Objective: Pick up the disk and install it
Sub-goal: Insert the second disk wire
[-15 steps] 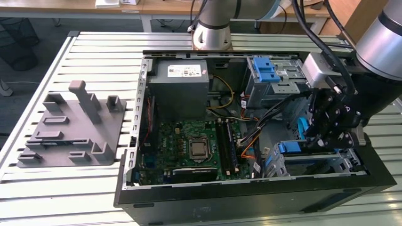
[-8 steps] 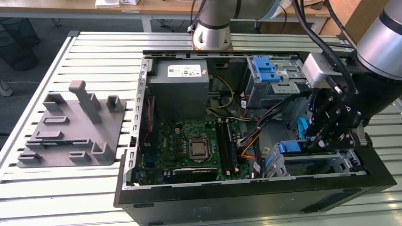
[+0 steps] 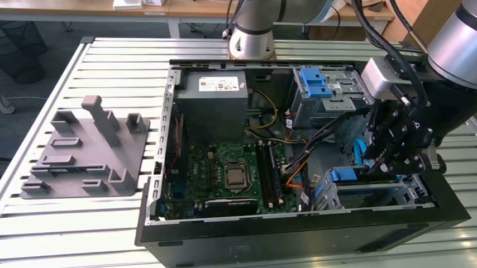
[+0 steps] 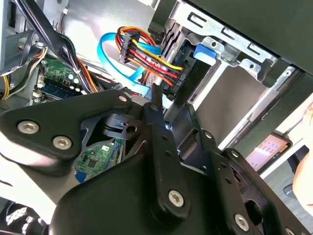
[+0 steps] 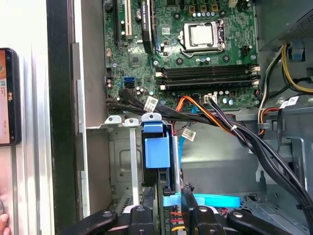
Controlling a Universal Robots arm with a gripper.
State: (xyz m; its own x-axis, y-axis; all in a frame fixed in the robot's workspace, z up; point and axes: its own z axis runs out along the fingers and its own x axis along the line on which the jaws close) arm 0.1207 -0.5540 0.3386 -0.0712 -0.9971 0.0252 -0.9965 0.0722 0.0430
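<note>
Gripper (image 3: 392, 146) reaches into the open computer case (image 3: 298, 234) at the exterior view's right, over the lower drive bay. Fingers (image 5: 146, 200) sit narrowly apart, open around the disk (image 5: 157, 152), which stands on edge in the bay, blue rail showing. Motherboard (image 3: 227, 176) lies beside it.

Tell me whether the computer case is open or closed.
Open. In the exterior view the computer case has no side panel on, so the motherboard and power supply show from above.
</note>
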